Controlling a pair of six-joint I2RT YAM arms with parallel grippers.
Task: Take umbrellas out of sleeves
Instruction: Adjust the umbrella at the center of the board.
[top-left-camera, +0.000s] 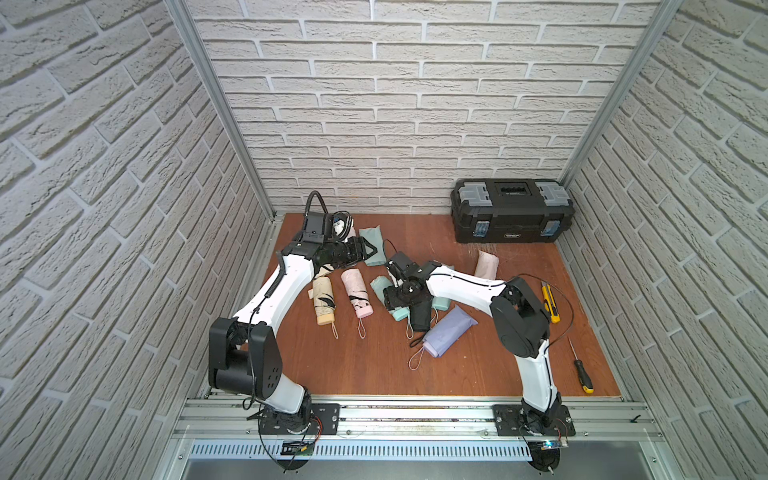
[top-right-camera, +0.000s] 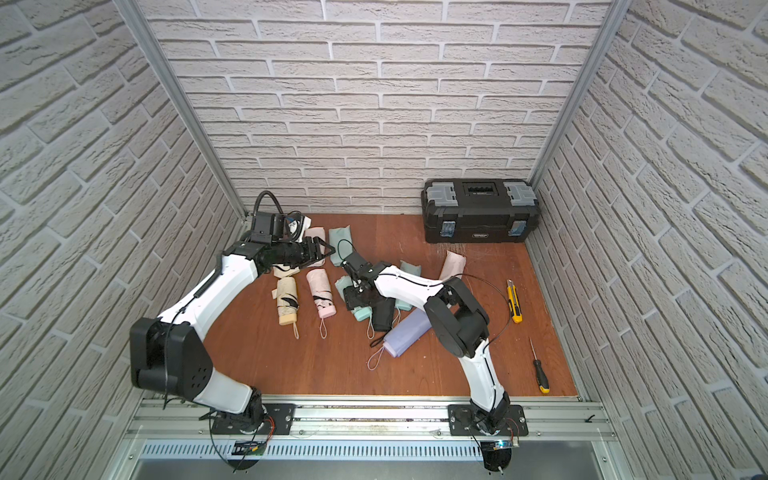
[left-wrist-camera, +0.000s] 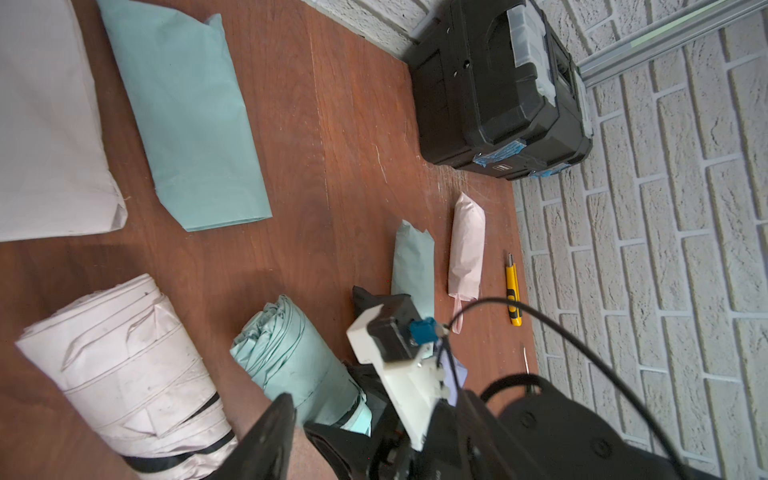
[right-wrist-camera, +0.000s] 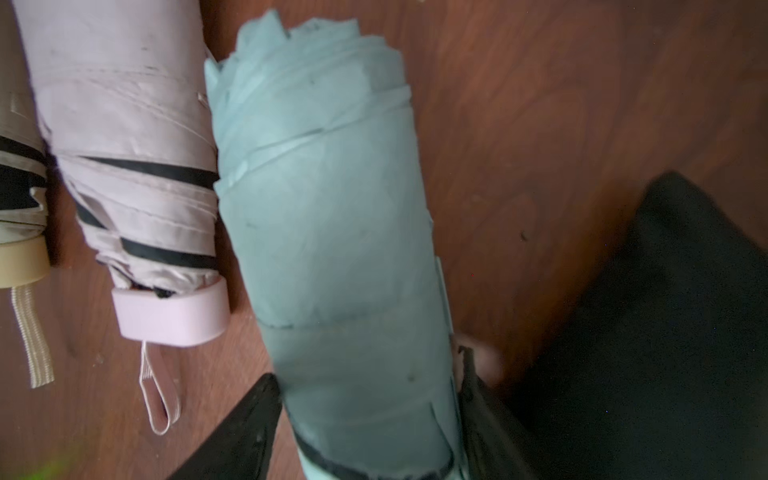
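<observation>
Mint umbrella (top-left-camera: 377, 286) lies 11-to-5 o'clock in top view, straddled by right gripper (right-wrist-camera: 368, 374), fingers wide, grip unclear; left gripper (top-left-camera: 370, 250) gaping, empty, at 11 o'clock.

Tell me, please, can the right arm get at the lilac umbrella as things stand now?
Probably yes. The lilac umbrella lies in the open close to the right gripper, its loop end free; the black umbrella only lies beside it. The gripper straddles the mint umbrella and would have to leave it first.
</observation>
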